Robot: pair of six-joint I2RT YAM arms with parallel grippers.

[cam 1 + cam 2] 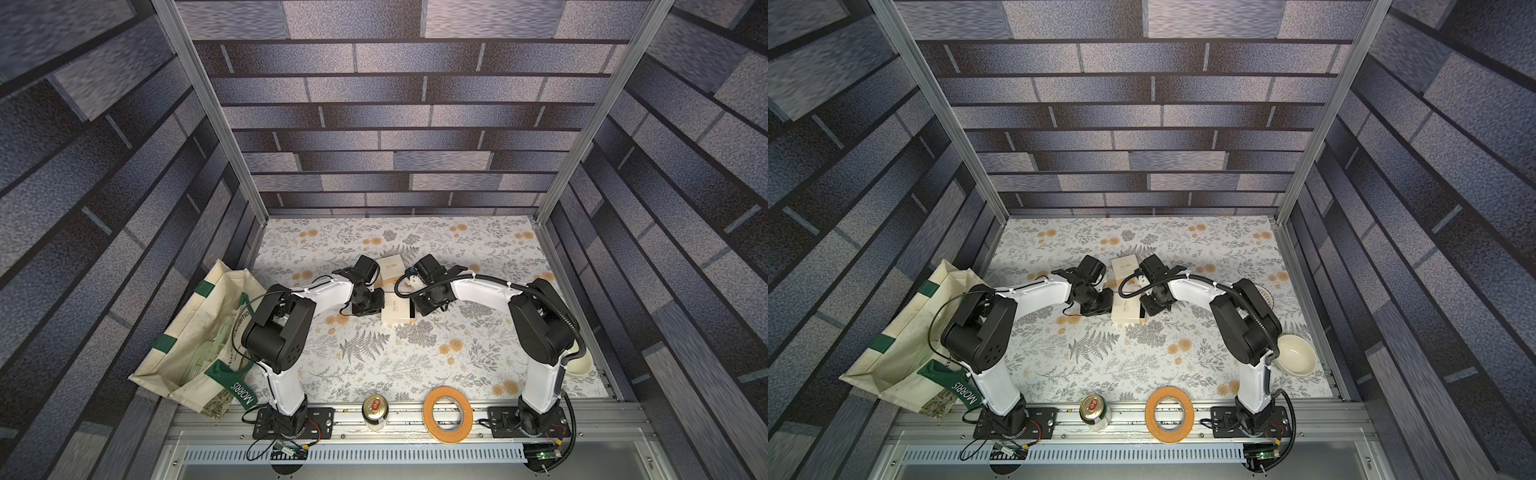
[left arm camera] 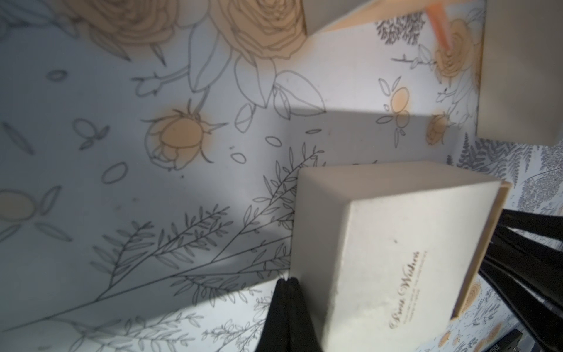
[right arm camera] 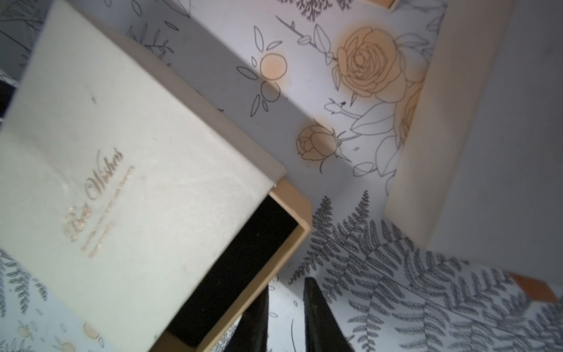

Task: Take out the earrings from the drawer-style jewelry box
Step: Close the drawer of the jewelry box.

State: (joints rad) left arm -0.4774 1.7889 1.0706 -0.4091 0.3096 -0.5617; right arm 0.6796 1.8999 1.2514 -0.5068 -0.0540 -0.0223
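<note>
We see the left fingers (image 2: 286, 292) pressed shut against the jewelry box (image 3: 122, 183). The right fingers (image 3: 315, 307) stand narrowly apart, empty, beside its part-open drawer (image 3: 240, 262). The earrings (image 1: 436, 318) are perhaps that speck on the desk (image 1: 374, 365) nearby.

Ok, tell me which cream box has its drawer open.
The front cream box, the lower one in both top views: its drawer is slid partway out, showing black lining. The back box shows no such gap.
</note>
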